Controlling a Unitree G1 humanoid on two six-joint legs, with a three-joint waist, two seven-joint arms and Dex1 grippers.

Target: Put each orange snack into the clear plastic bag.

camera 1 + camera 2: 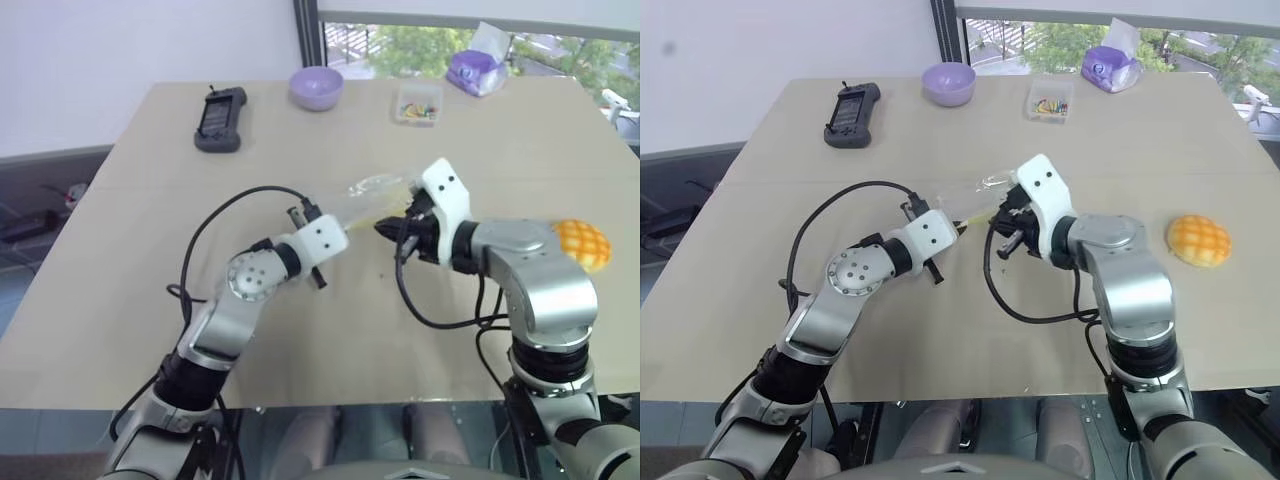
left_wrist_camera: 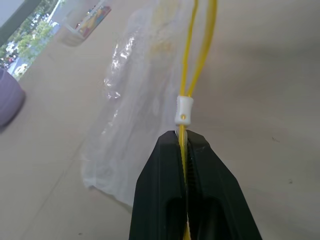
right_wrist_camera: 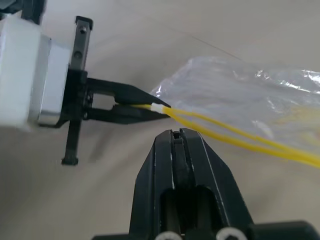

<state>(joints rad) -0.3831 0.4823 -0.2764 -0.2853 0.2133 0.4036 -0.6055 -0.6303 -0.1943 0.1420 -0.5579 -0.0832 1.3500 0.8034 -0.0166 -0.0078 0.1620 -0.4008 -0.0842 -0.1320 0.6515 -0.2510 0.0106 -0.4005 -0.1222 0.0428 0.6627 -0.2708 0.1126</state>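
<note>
Beige tabletop [image 1: 940, 330] beneath a window carried every object of the scene. At centre, the left gripper [image 2: 185, 142] was clamped on the yellow zip strip [image 2: 200, 45] of the clear plastic bag [image 1: 975, 200], just behind the white slider [image 2: 184, 110], and the strip's two sides had parted a little beyond it. The right gripper [image 3: 179, 137] hung just beside that strip with its fingers pressed together on nothing. One orange snack [image 1: 1199, 240] lay on the table at three o'clock from the bag, well apart from it and behind the right forearm.

The step in hand appeared to be opening the bag's mouth; no snack was inside. The next move would probably call for the right fingers to part, catch the free side of the strip and pull the mouth wide before the bun could be fetched.

At twelve o'clock stood a purple bowl [image 1: 948, 83], a small clear box of coloured bits [image 1: 1051, 100], a purple pack [image 1: 1109, 68] and a dark handheld device [image 1: 852, 115], all clear of the working area.
</note>
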